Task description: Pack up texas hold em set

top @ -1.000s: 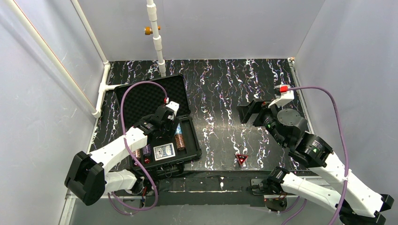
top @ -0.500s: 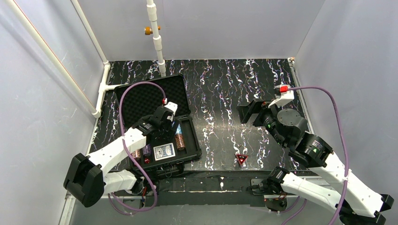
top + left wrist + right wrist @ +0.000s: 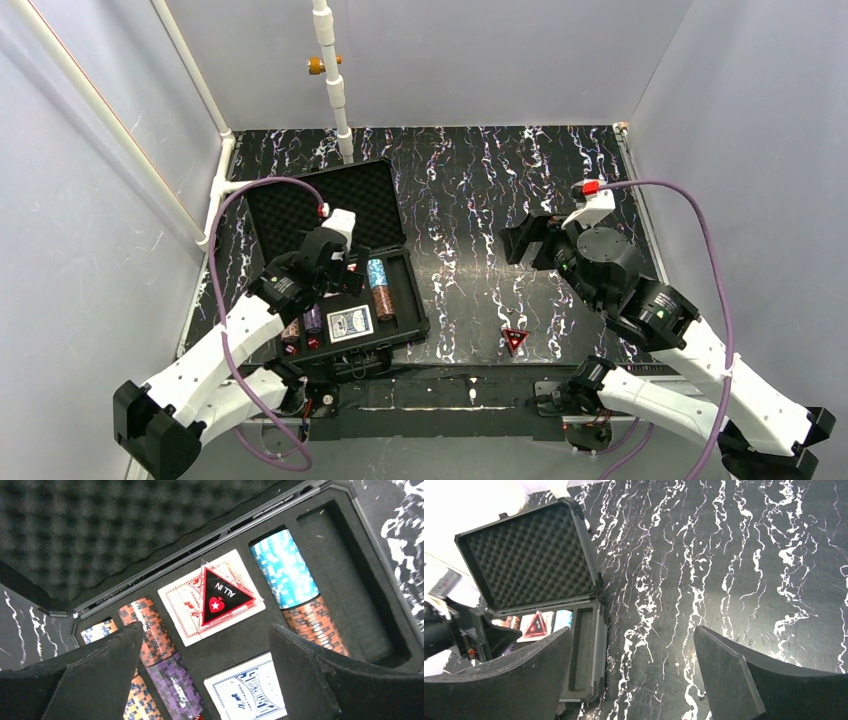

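The black case [image 3: 415,310] lies open at the left, its foam lid [image 3: 310,205] tipped back. In the left wrist view the tray holds a red card deck [image 3: 182,600] with a red "ALL IN" triangle [image 3: 222,597] lying on it, a blue deck [image 3: 247,690], and blue [image 3: 285,570], orange [image 3: 312,627] and purple [image 3: 175,680] chip stacks. My left gripper [image 3: 205,629] hovers open above the decks, holding nothing. A second red triangle [image 3: 515,340] lies on the table. My right gripper [image 3: 522,240] stands open over bare table, right of the case [image 3: 594,645].
One long slot [image 3: 345,580] at the tray's right side holds nothing. A white pipe [image 3: 335,90] rises behind the case, and grey walls close in the black marbled table [image 3: 480,180] on three sides.
My left gripper has opened wide and risen, leaving the triangle on the red deck. The right arm has shifted slightly left.
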Robot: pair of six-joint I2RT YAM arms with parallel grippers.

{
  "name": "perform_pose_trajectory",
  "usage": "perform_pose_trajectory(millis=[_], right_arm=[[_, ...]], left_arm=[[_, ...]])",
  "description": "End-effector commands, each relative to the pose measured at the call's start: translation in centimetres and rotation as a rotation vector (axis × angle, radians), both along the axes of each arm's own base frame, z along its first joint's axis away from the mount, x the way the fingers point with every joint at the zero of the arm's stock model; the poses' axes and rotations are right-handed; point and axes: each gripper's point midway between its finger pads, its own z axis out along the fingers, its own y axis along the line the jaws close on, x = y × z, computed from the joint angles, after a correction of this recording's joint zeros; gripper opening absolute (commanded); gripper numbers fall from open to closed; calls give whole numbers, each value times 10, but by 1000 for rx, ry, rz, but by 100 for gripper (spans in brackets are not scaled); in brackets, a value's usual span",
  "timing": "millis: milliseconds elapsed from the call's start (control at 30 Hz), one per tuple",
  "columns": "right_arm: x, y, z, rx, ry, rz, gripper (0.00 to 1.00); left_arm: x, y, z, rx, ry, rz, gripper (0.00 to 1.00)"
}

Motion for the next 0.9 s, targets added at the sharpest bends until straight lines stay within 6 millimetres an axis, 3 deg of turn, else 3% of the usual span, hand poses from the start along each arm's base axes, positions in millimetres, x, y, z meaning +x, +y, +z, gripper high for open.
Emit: perform_pose_trajectory(millis=[0,100,267,367,567,700,867], right_arm=[[0,2,-1,5,13,5,98],[0,3,-3,-12,28,5,98],[0,6,-11,-41,71,15,98],[0,8,-27,-84,127,5,99],[4,5,-50,-132,244,-69,98],[3,2,-61,-142,315,-121,98],[0,5,-75,-10,354,-176,98]], left_arm=[[-2,7,28,-108,-68,132,97],[-8,-8,46,-199,-65,70,98],[-15,-9,61,-260,-89,79,98],[-19,-7,64,-250,-106,44,98],[-20,16,59,-160,-121,108,98],[-21,16,55,-142,-99,109,98],[-22,15,52,-131,-77,100,98]])
